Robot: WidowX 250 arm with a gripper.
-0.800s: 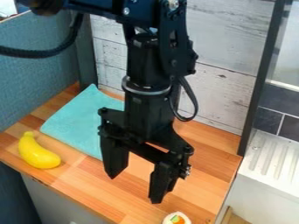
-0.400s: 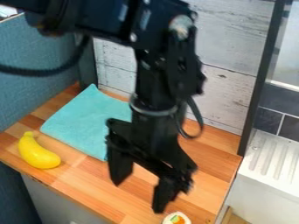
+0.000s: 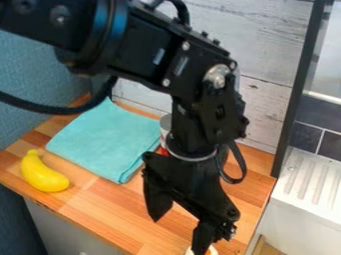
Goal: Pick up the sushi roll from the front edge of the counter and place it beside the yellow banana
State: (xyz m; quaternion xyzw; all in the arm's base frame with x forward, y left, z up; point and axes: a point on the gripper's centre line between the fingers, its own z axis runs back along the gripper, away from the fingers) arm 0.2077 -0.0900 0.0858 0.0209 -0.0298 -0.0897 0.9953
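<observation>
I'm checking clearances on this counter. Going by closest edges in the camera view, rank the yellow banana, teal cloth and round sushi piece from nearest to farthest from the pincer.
From the pincer:
1. Sushi piece, at the bottom edge, partly hidden by one fingertip.
2. Teal cloth, up and to the left.
3. Yellow banana, at the far left.

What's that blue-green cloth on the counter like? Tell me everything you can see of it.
The cloth is plain turquoise and looks like soft fabric. It lies flat on the wooden counter, folded: layered edges show at its near corner. Its surface is mostly smooth. The yellow banana lies apart from it, off its near left side. The open gripper isn't touching it. A can stands by its right side, but I can't tell whether they touch.
</observation>
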